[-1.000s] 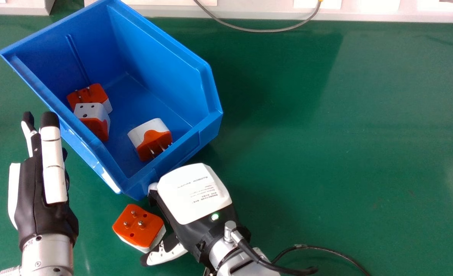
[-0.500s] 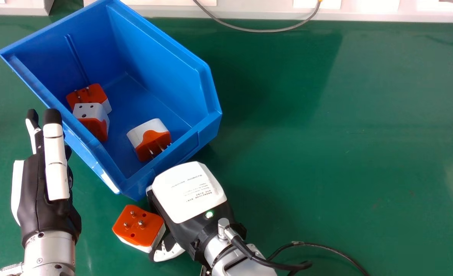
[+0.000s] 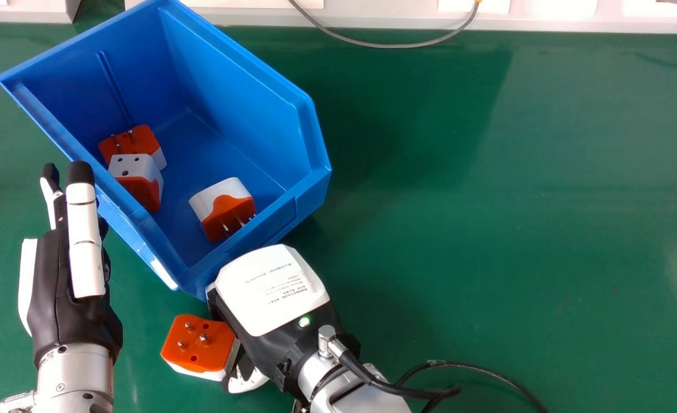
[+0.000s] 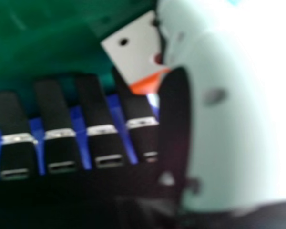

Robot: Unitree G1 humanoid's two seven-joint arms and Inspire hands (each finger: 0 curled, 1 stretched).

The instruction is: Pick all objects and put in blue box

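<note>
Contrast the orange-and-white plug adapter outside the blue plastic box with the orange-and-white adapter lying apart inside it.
The outside adapter points its pins up; the inside adapter, towards the box's near wall. The outside adapter shows mostly orange; the inside adapter, considerable white. Both have metal pins.

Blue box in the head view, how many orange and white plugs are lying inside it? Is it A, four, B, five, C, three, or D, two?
C: inside the blue box, a rear plug and a middle plug sit close together, with a front plug apart from them.
</note>
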